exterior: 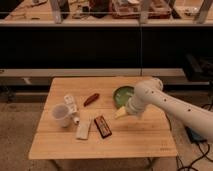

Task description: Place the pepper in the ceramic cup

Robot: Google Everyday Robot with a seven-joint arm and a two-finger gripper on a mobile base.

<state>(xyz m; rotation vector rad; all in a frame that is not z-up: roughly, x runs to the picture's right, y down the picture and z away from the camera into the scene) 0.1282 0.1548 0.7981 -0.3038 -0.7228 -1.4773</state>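
— While the ceramic cup (62, 115) is being checked first, it is seen standing upright near the left side of the wooden table (150, 145). Its inside is too dim to be read.

— And the green bowl (121, 93)?

— It is set towards the back right. Its right rim is covered by the white arm (165, 102), so only part of its green floor is shown.

— Where is the pepper (91, 99) found?

— On the bare wood, lying at a slant between cup and bowl, apart from both. It is held by nothing and sits in neither container.

— The gripper (120, 113)?

— It is placed just in front of the bowl, to the right of the pepper and clear of it. Its fingers are spread wide, with nothing gripped. Whether the tabletop is touched cannot be told.

— Anything else noted?

— A small white block (70, 101) is seen just behind the cup. A pale flat packet (83, 129) and a dark bar (103, 126) are laid side by side in front. The arm is cut off at the right edge, and the shelf behind is lost in shadow.
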